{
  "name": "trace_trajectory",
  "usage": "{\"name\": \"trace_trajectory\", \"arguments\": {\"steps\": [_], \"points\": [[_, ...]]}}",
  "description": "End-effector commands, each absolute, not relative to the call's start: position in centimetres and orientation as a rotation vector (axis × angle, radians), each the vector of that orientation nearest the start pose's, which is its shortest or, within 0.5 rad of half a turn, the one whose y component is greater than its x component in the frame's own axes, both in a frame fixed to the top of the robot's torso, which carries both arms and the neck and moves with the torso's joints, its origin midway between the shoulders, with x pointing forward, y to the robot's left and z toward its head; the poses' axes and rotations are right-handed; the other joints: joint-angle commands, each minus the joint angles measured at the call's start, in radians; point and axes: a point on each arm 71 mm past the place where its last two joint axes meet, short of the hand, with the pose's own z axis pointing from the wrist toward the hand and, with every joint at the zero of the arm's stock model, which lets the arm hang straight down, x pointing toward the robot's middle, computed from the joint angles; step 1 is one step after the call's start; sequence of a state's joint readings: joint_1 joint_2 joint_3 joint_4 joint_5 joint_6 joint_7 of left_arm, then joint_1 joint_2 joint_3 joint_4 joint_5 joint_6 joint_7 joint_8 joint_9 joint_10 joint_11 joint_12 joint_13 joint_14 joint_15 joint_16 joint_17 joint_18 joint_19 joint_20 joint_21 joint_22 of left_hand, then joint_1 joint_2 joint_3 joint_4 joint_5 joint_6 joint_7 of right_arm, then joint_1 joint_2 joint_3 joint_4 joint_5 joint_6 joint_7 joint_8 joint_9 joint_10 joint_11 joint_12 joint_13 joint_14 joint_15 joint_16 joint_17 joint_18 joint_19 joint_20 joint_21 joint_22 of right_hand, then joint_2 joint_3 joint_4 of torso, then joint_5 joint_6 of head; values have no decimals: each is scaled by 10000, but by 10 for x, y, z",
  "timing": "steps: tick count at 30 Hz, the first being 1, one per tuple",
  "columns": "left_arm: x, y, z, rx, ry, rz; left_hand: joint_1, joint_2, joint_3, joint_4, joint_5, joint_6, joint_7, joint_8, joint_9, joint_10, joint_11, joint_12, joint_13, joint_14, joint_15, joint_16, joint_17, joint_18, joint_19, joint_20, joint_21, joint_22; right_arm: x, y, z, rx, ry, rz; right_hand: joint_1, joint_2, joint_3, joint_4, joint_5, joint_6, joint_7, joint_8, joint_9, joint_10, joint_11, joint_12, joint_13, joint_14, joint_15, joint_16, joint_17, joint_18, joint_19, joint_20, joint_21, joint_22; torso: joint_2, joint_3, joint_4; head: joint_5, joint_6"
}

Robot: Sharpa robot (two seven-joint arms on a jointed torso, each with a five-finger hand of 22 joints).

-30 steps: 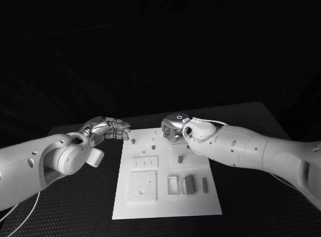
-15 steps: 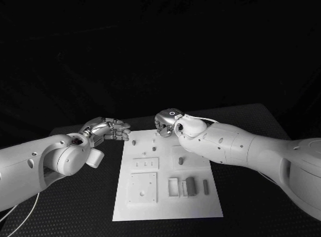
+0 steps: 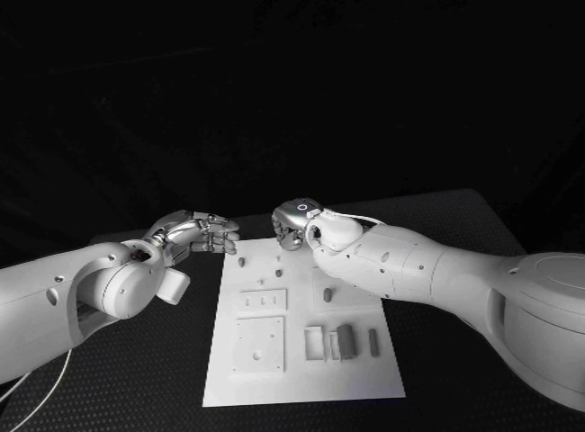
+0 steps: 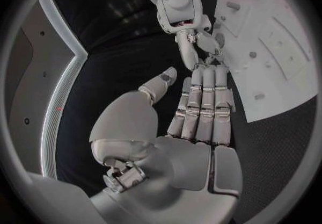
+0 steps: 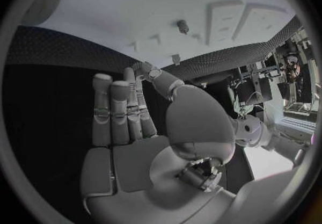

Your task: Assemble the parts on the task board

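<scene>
- Since the earlier frame, right hand (image 3: 294, 225) has shifted toward the left hand (image 3: 199, 234) along the far edge of the task board (image 3: 299, 360); left hand has stayed in place.
- Head view: both hands hover at the board's far end, left fingers extended, right fingers pointing downward, holding nothing visible. Small parts (image 3: 346, 338) lie mostly on the board's far half, well apart from the fingers.
- Left wrist view: left-hand fingers (image 4: 203, 100) extend straight and together, thumb apart, empty; board (image 4: 268, 36) lies beside the fingertips.
- Right wrist view: right-hand fingers (image 5: 114, 111) extend, empty; board (image 5: 168, 4) lies beyond the fingertips, with a peg (image 5: 182, 26) standing in it.
</scene>
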State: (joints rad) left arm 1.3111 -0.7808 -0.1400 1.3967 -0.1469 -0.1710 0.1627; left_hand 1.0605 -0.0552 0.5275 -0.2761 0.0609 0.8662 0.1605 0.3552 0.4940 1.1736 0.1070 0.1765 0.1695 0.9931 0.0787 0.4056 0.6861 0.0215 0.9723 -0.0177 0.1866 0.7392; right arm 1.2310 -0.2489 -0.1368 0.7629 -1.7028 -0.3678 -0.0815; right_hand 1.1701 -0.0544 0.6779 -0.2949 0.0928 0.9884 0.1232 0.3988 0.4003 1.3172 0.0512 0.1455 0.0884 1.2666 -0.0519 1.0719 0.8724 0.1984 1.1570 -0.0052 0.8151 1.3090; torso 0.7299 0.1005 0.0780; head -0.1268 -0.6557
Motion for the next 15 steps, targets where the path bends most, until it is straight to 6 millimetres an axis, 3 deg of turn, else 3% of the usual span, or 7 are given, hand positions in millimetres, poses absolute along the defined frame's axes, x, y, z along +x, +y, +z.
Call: {"name": "trace_trajectory", "arguments": {"steps": [1, 5, 15], "points": [[515, 204, -177, -9552, 17307, -13993, -85, -38, -63, -14, -33, -11, 80, -36, -2, 15, 36, -55, 13, 48, 55, -69, 13, 94, -14, 16, -42, 11, 586, -99, -220, -4491, 15555, 3254, 14, 41, 92, 14, 33, 96, -59, 66, 383, 84, 2, 39, 570, -32, -71, 66, 3, 634, -27, -78, 50, 234, 52, -17, 839, -38, -12], [515, 204, -176, -9527, 17283, -14003, -83, -43, -63, -16, -33, -11, 81, -39, -2, 15, 37, -60, 15, 48, 56, -75, 18, 94, -14, 17, -45, 13, 585, -97, -220, -4526, 15547, 3261, 13, 41, 96, 14, 32, 95, -58, 64, 387, 81, 3, 36, 574, -36, -70, 69, 2, 634, -33, -79, 57, 234, 60, -7, 809, -3, -34], [515, 201, -175, -9488, 17276, -14040, -79, -50, -61, -18, -32, -10, 82, -46, 0, 18, 38, -73, 19, 49, 58, -91, 31, 94, -16, 19, -51, 18, 587, -95, -221, -4572, 15489, 3200, 12, 41, 102, 14, 32, 92, -57, 62, 392, 80, 4, 32, 581, -42, -68, 76, 0, 634, -42, -79, 68, 233, 94, -1, 818, 4, -56]]}}
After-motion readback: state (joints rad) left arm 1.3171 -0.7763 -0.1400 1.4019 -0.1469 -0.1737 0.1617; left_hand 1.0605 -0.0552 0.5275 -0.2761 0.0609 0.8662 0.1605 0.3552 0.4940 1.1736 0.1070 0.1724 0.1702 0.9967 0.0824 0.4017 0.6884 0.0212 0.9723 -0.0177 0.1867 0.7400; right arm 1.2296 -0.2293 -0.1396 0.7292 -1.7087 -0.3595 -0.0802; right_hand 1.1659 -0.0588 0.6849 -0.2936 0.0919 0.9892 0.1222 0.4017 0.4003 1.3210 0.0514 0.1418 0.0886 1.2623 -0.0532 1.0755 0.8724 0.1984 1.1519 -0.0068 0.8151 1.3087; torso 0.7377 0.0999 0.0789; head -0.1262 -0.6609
